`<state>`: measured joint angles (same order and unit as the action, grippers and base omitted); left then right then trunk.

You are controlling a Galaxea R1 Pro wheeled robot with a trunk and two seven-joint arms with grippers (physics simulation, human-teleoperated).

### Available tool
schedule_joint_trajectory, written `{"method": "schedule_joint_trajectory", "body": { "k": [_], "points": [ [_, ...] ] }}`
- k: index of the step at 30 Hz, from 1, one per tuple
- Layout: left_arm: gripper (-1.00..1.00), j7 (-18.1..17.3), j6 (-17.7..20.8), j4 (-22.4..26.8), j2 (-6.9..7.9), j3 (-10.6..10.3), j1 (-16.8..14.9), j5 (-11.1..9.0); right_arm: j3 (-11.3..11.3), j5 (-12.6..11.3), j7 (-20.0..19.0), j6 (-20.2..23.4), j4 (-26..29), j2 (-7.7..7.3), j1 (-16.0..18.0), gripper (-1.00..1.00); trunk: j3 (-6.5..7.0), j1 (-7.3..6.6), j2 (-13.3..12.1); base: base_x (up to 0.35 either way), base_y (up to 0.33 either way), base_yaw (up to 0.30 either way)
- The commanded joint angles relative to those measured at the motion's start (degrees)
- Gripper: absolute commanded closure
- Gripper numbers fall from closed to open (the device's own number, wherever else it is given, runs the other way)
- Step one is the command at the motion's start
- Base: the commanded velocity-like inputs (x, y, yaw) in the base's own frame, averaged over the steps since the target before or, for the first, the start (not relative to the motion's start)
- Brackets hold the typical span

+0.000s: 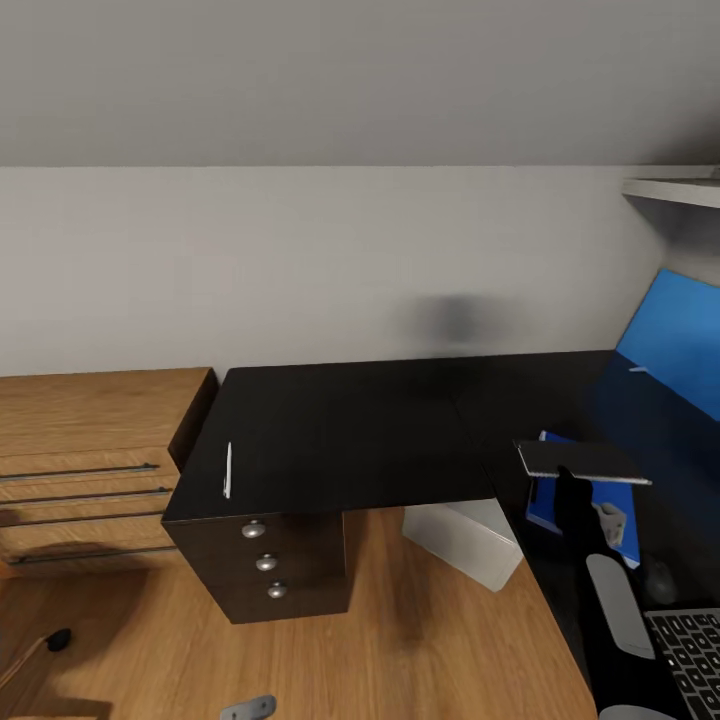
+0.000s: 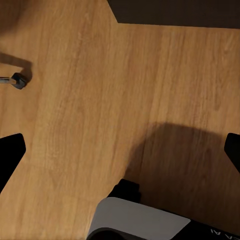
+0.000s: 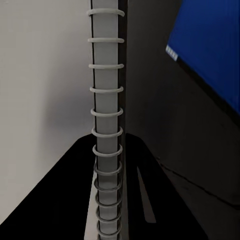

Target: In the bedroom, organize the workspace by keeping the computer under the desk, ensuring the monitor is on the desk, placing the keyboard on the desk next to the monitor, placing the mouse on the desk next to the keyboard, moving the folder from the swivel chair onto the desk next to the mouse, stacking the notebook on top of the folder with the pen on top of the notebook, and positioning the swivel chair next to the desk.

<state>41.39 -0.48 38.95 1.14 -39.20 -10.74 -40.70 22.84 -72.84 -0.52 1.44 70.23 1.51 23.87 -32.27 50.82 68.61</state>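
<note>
A glossy black counter [image 1: 350, 430] meets the white wall, the blue folder [image 1: 545, 505] lying on its right wing. The right hand [image 1: 575, 490] is clamped on the spiral notebook [image 1: 580, 461], poised above the folder, so lowering it squarely comes next. The pen [image 1: 228, 470] lies well apart at the counter's left edge; the left hand [image 2: 120, 150] hangs wide open, empty, over the floor.

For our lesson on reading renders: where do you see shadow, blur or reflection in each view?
Head view: a blurred dark smudge on the wall above the desk, whose glossy top mirrors the blue panel.
Left wrist view: a soft broad shadow on the wood floor.
Right wrist view: the spiral-bound notebook is sharp.
</note>
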Motion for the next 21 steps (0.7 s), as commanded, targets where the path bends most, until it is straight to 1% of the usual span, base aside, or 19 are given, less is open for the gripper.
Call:
{"method": "schedule_joint_trajectory", "body": {
  "k": [1, 3, 6, 8, 10, 12, 15, 21],
  "points": [
    [-1.0, 0.45, -0.05, 0.1, 0.09, -0.44, -0.07, -0.44, 0.59, -0.63, -0.11, 0.08, 0.04, 0.06, 0.04, 1.0, -0.05, 0.0, 0.03, 0.0, 0.0, 0.0],
    [-1.0, 0.45, -0.05, 0.09, 0.09, -0.44, -0.07, -0.44, 1.75, -0.58, -0.03, -0.09, 0.01, 0.12, 0.04, 1.0, -0.05, 0.0, 0.03, 0.0, 0.0, 0.0],
    [-1.0, 0.45, -0.05, 0.1, 0.09, -0.44, -0.07, -0.44, 2.46, -0.56, 0.67, -0.6, 0.06, 0.14, 0.04, 1.0, -0.05, 0.0, 0.03, 0.0, 0.0, 0.0],
    [-1.0, 0.45, -0.05, 0.09, 0.09, -0.45, -0.07, -0.44, 2.64, -0.55, 1.82, -0.94, 0.09, 0.15, 0.04, 1.0, -0.05, 0.0, 0.03, 0.0, 0.0, 0.0],
    [-1.0, 0.45, -0.05, 0.09, 0.09, -0.45, -0.07, -0.44, 2.76, -0.52, 4.36, -1.73, 0.14, 0.07, 0.04, 1.0, -0.05, 0.0, 0.03, 0.0, 0.0, 0.0],
    [-1.0, 0.45, -0.05, 0.08, 0.09, -0.45, -0.07, -0.44, 2.75, -0.48, 5.83, -2.36, 0.16, 0.02, 0.04, 1.0, -0.05, 0.0, 0.03, 0.0, 0.0, 0.0],
    [-1.0, 0.45, -0.05, 0.09, 0.09, -0.44, -0.07, -0.44, 2.74, -0.46, 6.65, -2.72, 0.17, -0.01, 0.04, 1.0, -0.05, 0.0, 0.03, 0.0, 0.0, 0.0],
    [-1.0, 0.45, -0.05, 0.09, 0.09, -0.44, -0.07, -0.44, 2.73, -0.46, 6.91, -2.8, 0.17, -0.02, 0.04, 1.0, -0.05, 0.0, 0.03, 0.004, 0.0, 0.0]
  ]
}}
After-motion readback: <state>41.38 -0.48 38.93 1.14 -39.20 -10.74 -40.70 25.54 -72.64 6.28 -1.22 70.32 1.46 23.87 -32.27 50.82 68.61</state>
